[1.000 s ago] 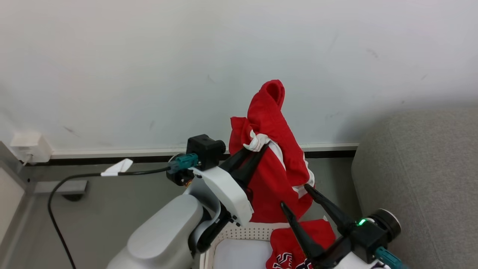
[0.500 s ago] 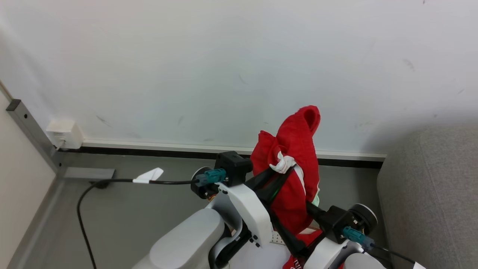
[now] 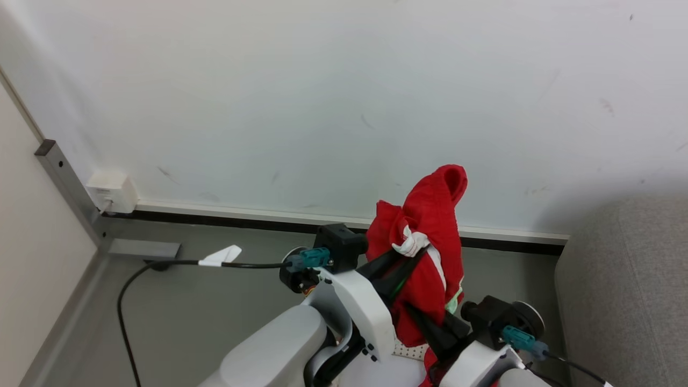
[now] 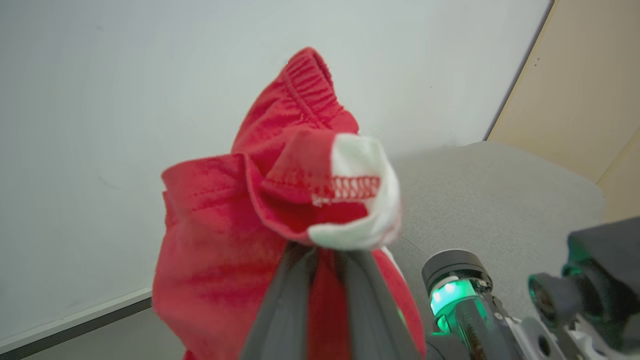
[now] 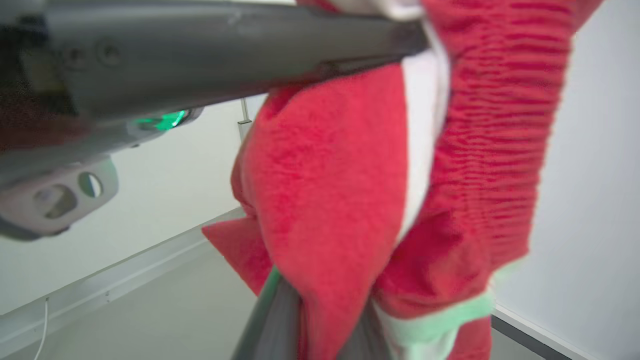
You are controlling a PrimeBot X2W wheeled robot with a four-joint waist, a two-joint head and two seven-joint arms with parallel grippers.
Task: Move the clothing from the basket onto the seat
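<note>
Pair of red sports shorts with white trim (image 3: 430,231) hangs clear of the white perforated plastic basket (image 3: 409,350): left gripper (image 4: 325,255) pinches its top trim, right gripper (image 3: 422,318) below clamps its lower folds, probably to bunch it for the light grey fabric sofa (image 3: 623,290) to their right.

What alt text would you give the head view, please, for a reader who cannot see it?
The left gripper holds a red garment with white trim up before a white wall, and the right gripper is shut on its lower part. A perforated white basket edge shows below, a grey sofa at right.
</note>
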